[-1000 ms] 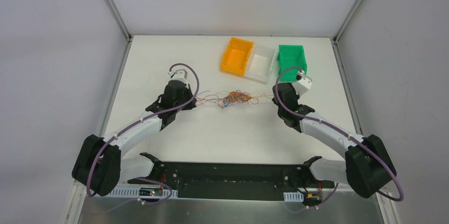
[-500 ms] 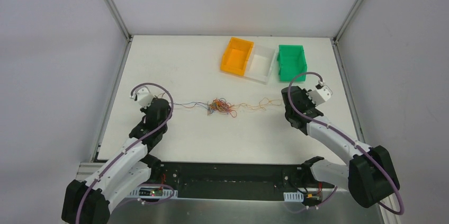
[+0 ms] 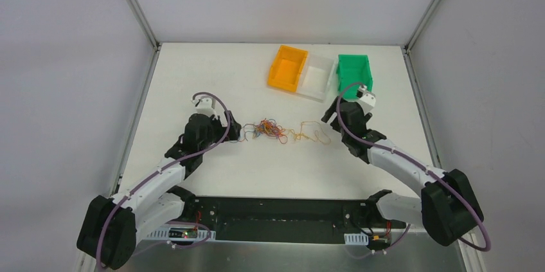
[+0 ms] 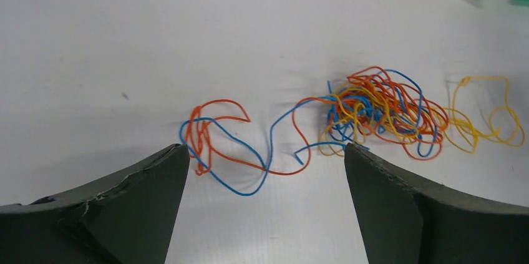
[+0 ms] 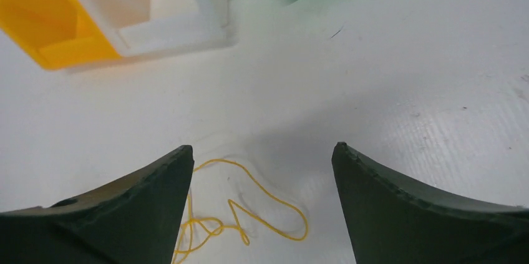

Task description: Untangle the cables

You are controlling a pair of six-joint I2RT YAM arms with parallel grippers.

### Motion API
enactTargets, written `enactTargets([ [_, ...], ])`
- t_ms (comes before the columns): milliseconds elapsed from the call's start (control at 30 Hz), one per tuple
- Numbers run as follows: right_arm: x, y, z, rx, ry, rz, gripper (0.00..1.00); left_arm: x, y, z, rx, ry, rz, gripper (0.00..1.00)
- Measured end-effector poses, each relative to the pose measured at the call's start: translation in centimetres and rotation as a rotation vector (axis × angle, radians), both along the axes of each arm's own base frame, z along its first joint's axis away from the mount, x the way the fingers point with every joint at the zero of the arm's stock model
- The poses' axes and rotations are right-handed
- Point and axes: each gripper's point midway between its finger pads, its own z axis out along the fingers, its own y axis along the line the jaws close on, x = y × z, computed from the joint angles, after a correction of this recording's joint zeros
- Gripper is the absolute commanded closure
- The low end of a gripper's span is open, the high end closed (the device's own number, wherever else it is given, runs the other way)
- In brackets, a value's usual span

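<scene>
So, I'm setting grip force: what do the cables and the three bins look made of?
The cables: probably thin plastic-insulated wire, with solid-coloured jackets holding springy curls. The orange bin, white bin and green bin: likely moulded plastic, smooth and evenly coloured; the white looks translucent.

Three bins (image 3: 281,80) (image 3: 314,92) (image 3: 348,85), one cable clump (image 3: 270,130)

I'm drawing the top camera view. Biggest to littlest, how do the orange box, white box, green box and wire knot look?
1. The orange box, white box and green box: they look about alike, so I won't rank them.
2. The knot of cables: its tight part looks smaller than any box, though loose strands spread wider.
</scene>
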Motion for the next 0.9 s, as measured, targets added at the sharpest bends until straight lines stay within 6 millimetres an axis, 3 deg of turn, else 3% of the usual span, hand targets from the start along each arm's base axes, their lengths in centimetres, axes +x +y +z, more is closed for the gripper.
enactTargets([
  [167, -0.1, 4.2, -1.5, -0.055, 0.07, 0.155, 0.01, 0.1, -4.2, -0.3, -0.002, 0.032, -0.197, 0.01],
  [333, 0.2, 8.2, -2.9, -0.101, 0.146, 0.261, 0.01, 0.8, -8.8, -1.5, 0.017, 0.111, -0.361, 0.01],
  [433, 0.0, 8.4, -3.9, -0.126, 0.196, 0.269, 0.01, 1.2, -10.8, -2.5, 0.012, 0.162, -0.427, 0.01],
  [567, -0.7, 7.8, -5.0, -0.165, 0.265, 0.267, 0.01, 1.6, -11.9, -3.9, 0.008, 0.224, -0.462, 0.02],
  [800, -2.2, 8.5, -7.1, -0.159, 0.368, 0.335, 0.01, 1.6, -12.7, -4.9, 0.013, 0.304, -0.495, 0.23],
  [833, -2.3, 8.7, -7.5, -0.16, 0.386, 0.344, 0.03, 1.7, -12.8, -4.9, 0.014, 0.31, -0.497, 0.3],
  [900, -2.2, 9.0, -8.1, -0.175, 0.417, 0.358, 0.2, 1.6, -12.8, -5.1, 0.021, 0.325, -0.498, 0.54],
])
